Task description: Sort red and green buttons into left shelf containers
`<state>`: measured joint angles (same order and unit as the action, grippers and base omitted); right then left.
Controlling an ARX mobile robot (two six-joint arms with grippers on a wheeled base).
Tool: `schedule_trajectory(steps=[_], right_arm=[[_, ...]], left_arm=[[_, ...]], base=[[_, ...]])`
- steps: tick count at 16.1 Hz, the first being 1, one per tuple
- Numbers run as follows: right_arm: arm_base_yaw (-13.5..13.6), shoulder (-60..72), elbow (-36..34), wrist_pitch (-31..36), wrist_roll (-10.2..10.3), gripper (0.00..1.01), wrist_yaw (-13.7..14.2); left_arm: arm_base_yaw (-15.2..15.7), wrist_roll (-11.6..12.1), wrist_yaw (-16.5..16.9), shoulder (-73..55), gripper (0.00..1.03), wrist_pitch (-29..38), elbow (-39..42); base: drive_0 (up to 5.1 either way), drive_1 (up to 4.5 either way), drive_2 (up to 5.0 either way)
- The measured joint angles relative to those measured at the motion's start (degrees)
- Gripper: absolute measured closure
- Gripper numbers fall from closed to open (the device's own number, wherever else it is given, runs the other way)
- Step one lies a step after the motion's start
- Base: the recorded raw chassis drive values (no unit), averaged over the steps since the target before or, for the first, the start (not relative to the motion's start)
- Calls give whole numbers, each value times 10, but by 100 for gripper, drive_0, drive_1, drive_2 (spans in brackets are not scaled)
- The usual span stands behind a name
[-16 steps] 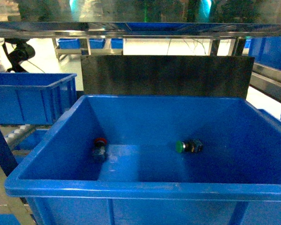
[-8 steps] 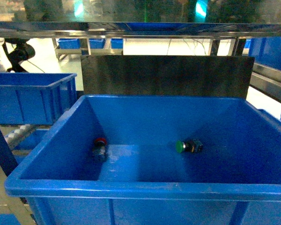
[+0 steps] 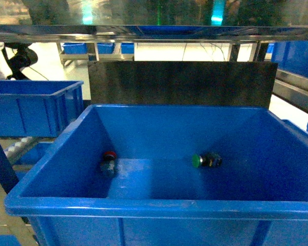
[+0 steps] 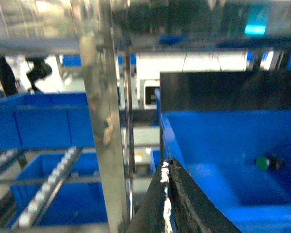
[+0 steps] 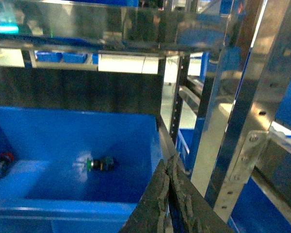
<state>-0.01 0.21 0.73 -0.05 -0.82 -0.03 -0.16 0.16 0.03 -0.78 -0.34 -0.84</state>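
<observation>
My left gripper [image 4: 167, 194] sits at the bottom of its wrist view, its two dark fingers pressed together with nothing between them. My right gripper [image 5: 167, 194] looks the same in its own view: fingers closed against each other, holding nothing. Neither one shows in the head view.

Just beyond both sets of fingertips is the big blue bin [image 3: 143, 207], thick-rimmed with sloping walls. On its floor the red button [image 3: 109, 160] lies on its side near the left wall, red cap at the far end of a dark body. Well apart from it, toward the middle, the green button [image 3: 205, 160] lies on its side, green cap pointing left. My left camera catches only the green one; my right camera sees it mid-floor, with the red one at the far left edge.

A dark panel [image 3: 182, 82] stands behind the bin. To the left, another blue bin [image 3: 33, 105] sits on the left shelf, and a lower one [image 4: 63, 199] lies beside a roller track [image 4: 48, 187]. Shiny metal uprights [image 4: 104, 111] frame the racks.

No label, brand or writing that I can read.
</observation>
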Motion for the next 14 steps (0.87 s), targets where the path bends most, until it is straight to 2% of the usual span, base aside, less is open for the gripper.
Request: schedule_trajectory(steps=[11,12,14], right_arm=[[0,0,0,-2,0,99,0],[0,0,0,-2,0,97,0],[0,0,0,-2,0,72,0]], left_arm=[[0,0,0,2,101,1,0],[0,0,0,2,97,1,0],[0,0,0,2,71,1,0]], base=[[0,0,0],[0,0,0],[0,0,0]])
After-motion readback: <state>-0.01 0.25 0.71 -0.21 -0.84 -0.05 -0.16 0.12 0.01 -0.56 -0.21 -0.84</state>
